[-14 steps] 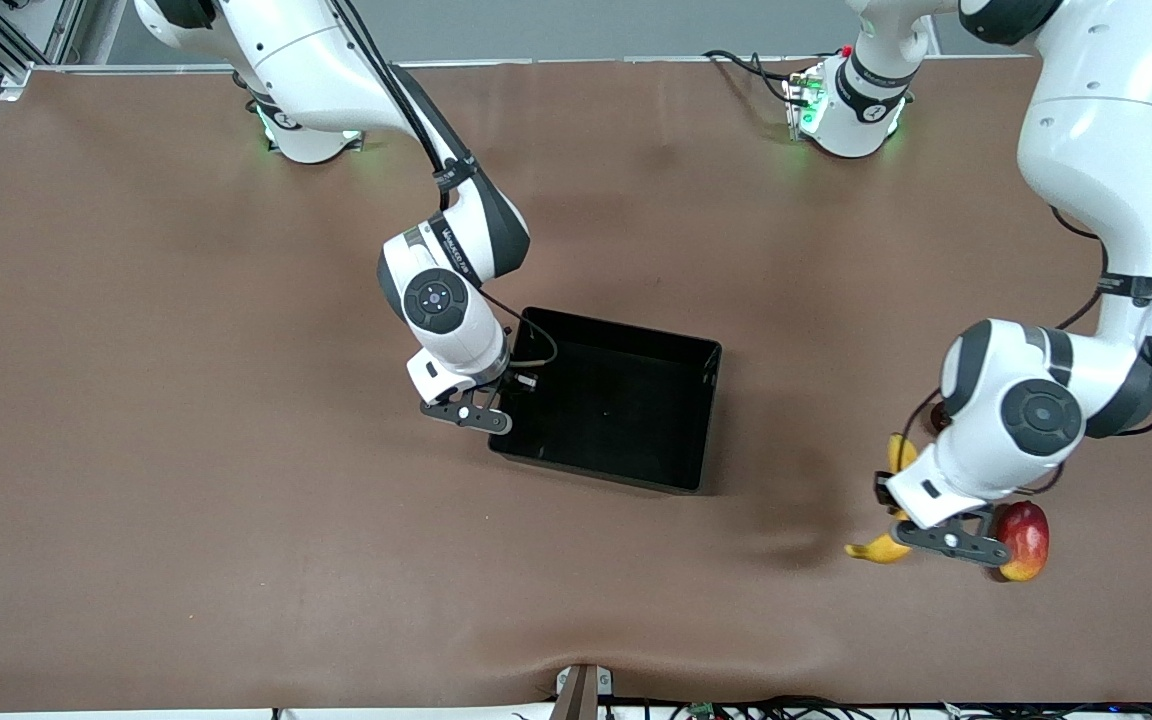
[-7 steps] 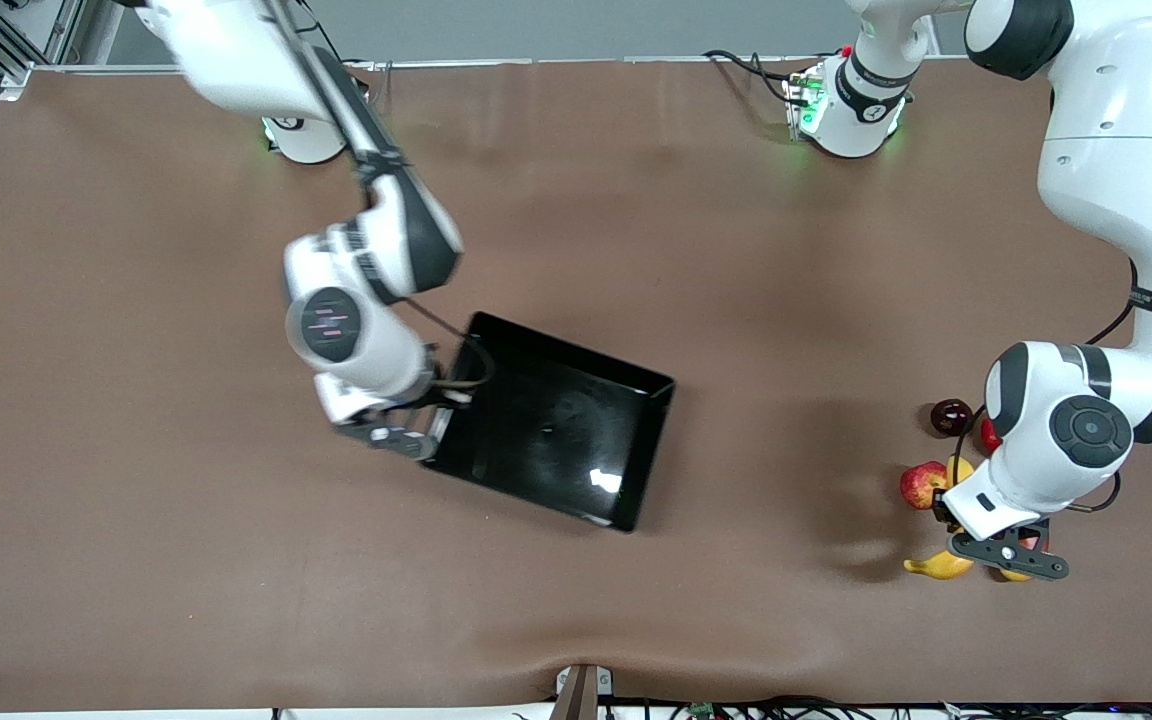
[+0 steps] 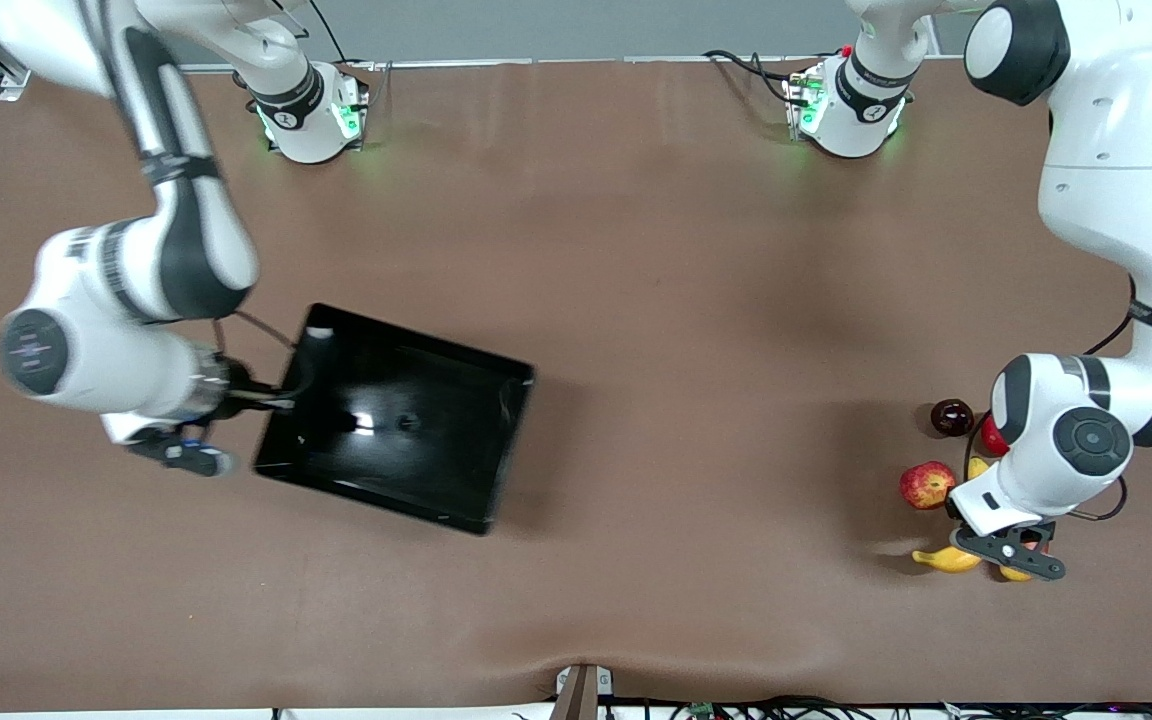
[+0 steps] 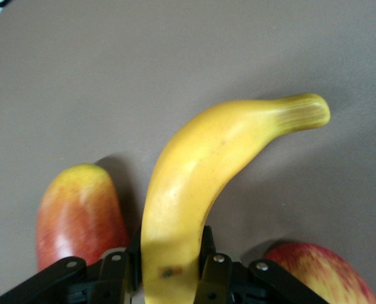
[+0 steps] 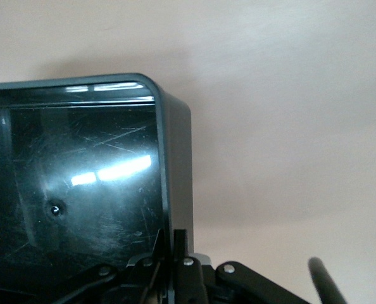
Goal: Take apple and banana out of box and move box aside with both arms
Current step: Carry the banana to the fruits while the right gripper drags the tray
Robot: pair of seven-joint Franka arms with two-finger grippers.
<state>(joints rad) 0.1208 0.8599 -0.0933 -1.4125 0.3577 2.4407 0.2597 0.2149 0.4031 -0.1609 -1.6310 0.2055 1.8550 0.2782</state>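
The black tray (image 3: 406, 425) is held by one short wall in my right gripper (image 3: 281, 403), toward the right arm's end of the table. In the right wrist view the fingers of the right gripper (image 5: 180, 244) pinch the tray's wall (image 5: 175, 164). My left gripper (image 3: 986, 540) is shut on the yellow banana (image 3: 944, 560) low over the table at the left arm's end. In the left wrist view the left gripper (image 4: 170, 253) clamps the banana (image 4: 207, 164) around its middle. The streaked apple (image 3: 926, 485) lies beside it and also shows in the left wrist view (image 4: 330, 275).
A red-yellow mango (image 4: 80, 215) lies close beside the banana, mostly hidden under the left gripper in the front view. A dark maroon round fruit (image 3: 952, 417) lies farther from the front camera than the apple. The brown tabletop (image 3: 696, 330) lies between the tray and the fruits.
My right arm has swung the tray away from the table's middle toward the right arm's end. My left gripper shifted slightly with the banana, uncovering the apple.
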